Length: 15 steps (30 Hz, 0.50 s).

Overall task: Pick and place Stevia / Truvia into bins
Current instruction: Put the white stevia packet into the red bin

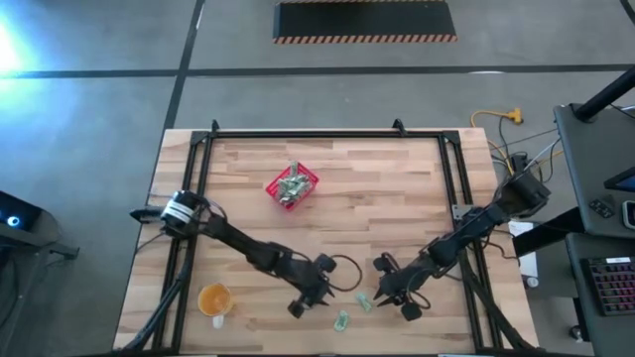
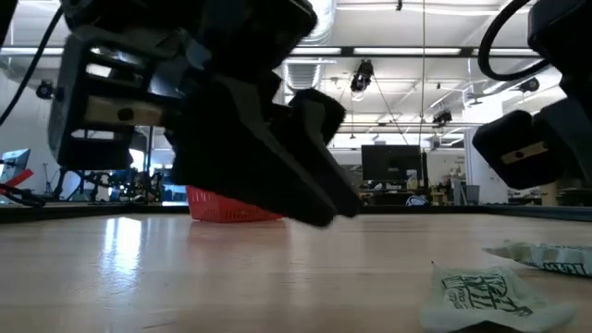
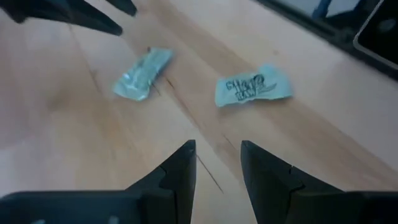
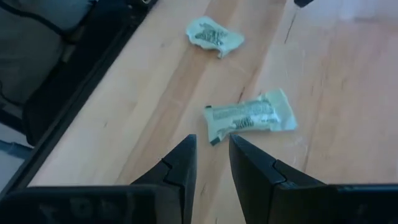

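Two Stevia packets [image 1: 353, 308] lie loose at lower centre; both empty, narrow-gapped tools, left tool [image 1: 316, 299] and right tool [image 1: 395, 299], could be brought together and collide.

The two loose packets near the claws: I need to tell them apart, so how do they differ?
The packet nearer the right claw lies fairly flat, its edges straight; the other packet is crumpled, with a wavy outline. The first lies just ahead of the right claw; the second lies farther off. Both are pale green, printed, on bare wood.

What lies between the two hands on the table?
Bare wood between the left hand and right hand except one packet, nearer the right hand, seen in the high view.
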Motion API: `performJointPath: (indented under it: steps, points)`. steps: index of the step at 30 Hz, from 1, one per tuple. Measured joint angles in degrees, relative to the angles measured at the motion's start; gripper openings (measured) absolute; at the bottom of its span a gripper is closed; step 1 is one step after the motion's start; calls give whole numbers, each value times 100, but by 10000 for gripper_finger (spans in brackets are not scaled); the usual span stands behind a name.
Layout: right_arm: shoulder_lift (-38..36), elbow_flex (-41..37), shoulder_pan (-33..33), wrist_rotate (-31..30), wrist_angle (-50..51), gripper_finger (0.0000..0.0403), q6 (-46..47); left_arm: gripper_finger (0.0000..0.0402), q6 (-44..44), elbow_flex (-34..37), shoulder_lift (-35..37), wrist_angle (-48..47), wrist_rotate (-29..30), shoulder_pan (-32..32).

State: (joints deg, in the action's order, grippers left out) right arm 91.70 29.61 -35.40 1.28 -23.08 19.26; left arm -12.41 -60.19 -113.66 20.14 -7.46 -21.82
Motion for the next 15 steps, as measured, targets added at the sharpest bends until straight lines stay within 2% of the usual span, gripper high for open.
performJointPath:
  steps: [3, 9, 15]
  points:
    - [136, -4, 0, -20, -44, 86, 27, 110, -8, -231, -129, -293, 0, -41]
    - [446, -2, 0, -46, -253, 86, 29, 110, -151, -365, -178, -231, -2, -144]
    - [459, -7, 4, -46, -290, 86, 28, 110, -176, -358, -178, 602, -3, -241]
